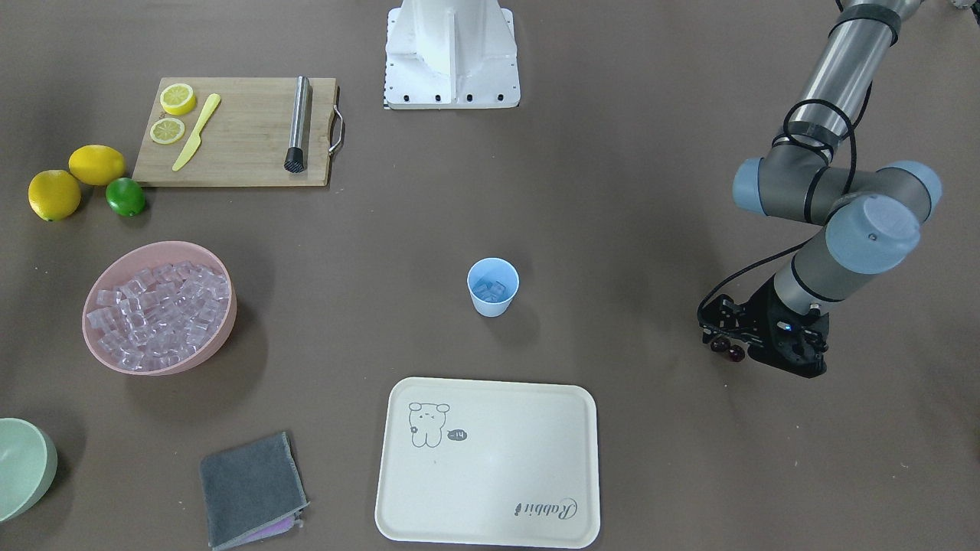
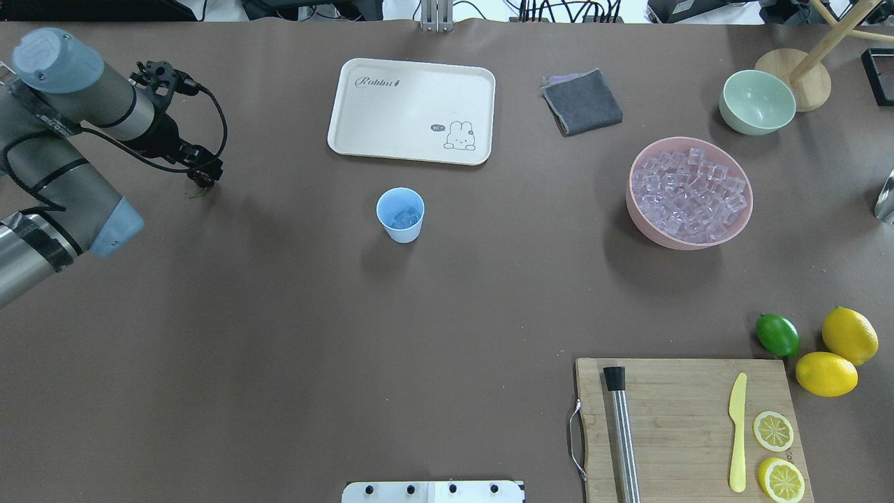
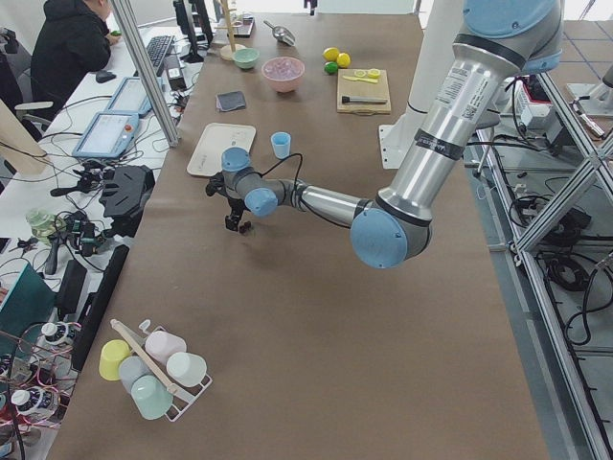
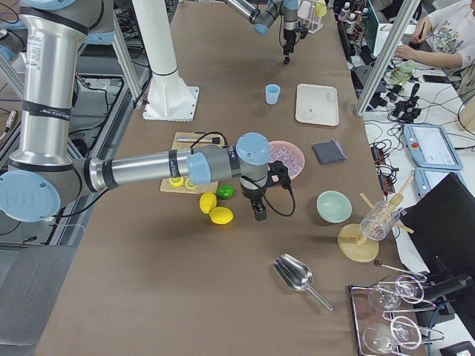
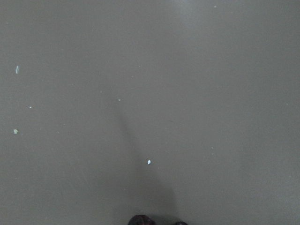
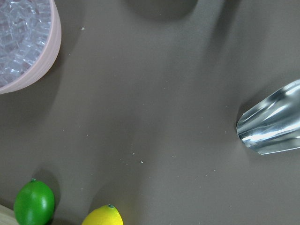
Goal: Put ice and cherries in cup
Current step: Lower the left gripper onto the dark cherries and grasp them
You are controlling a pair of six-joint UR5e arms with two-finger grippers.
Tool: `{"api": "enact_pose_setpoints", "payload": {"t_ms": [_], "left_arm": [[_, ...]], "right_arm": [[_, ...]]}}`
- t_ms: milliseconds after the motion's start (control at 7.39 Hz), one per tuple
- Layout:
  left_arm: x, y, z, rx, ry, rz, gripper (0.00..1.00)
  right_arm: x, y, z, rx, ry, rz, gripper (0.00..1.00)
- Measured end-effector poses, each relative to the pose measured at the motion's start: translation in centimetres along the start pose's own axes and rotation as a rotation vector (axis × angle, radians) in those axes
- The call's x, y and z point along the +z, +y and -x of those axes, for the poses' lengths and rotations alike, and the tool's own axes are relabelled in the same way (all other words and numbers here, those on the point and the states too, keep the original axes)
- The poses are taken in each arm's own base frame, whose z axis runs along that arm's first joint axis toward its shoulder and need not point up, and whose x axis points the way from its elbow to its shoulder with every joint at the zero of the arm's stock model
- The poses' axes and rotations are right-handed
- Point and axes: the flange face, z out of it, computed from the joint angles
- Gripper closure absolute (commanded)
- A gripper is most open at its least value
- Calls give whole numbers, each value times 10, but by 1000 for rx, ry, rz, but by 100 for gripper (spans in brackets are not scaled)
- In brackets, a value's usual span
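The light-blue cup (image 1: 493,287) stands mid-table, also seen in the overhead view (image 2: 400,214), with a few clear ice cubes (image 2: 401,219) in its bottom. More ice (image 1: 157,306) fills the pink bowl (image 2: 639,209). My left gripper (image 1: 723,344) is at the table's left end (image 2: 206,175), well apart from the cup, open just above the dark red cherries (image 1: 727,350), held low over the table. The cherries show at the left wrist view's bottom edge (image 5: 140,220). My right gripper (image 4: 260,211) shows only in the exterior right view, beside the bowl and lemons; I cannot tell if it is open.
A cream tray (image 2: 412,112) lies beyond the cup, a grey cloth (image 2: 581,101) and pale green bowl (image 2: 758,101) further right. A cutting board (image 2: 684,426) holds a muddler, yellow knife and lemon slices. Two lemons and a lime (image 2: 777,334) lie beside it. A metal scoop (image 6: 272,124) lies near the right gripper.
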Motion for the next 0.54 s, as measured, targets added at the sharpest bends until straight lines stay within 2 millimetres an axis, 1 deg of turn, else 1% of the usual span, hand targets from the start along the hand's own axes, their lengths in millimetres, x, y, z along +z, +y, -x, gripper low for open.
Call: {"api": "enact_pose_setpoints", "payload": {"t_ms": [270, 541], "left_arm": [[13, 3, 0, -1, -23, -4, 32], [14, 3, 0, -6, -26, -7, 69]], "right_arm": [[-4, 3, -5, 4, 4, -10, 1], [-5, 7, -9, 10, 6, -12, 1]]}}
